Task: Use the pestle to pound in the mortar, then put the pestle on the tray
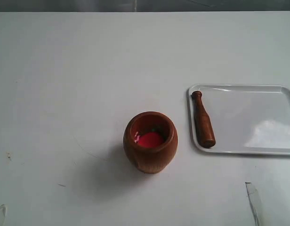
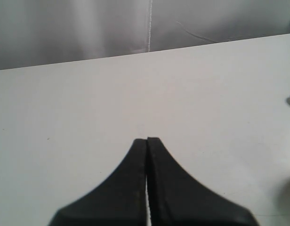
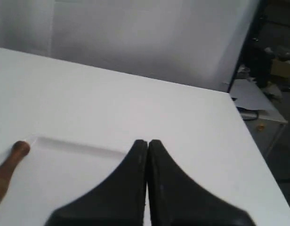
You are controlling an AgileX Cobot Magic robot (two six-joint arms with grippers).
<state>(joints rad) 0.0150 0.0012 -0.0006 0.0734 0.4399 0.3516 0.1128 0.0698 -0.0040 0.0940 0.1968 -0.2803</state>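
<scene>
The reddish-brown wooden mortar (image 1: pixel 150 141) stands upright near the table's middle, with red contents inside. The dark pestle (image 1: pixel 203 120) lies along the left side of the white tray (image 1: pixel 258 117), knob end farther back; its knob also shows in the right wrist view, pestle (image 3: pixel 11 160), on the tray (image 3: pixel 65 169). Neither gripper appears in the exterior view. My left gripper (image 2: pixel 148 140) is shut with nothing in it, over bare table. My right gripper (image 3: pixel 148 141) is shut and empty, above the tray.
The white table (image 1: pixel 88 70) carries a few small dark specks at the left. A grey wall runs behind its far edge. In the right wrist view the table's edge (image 3: pixel 244 122) drops off beside shelving and clutter.
</scene>
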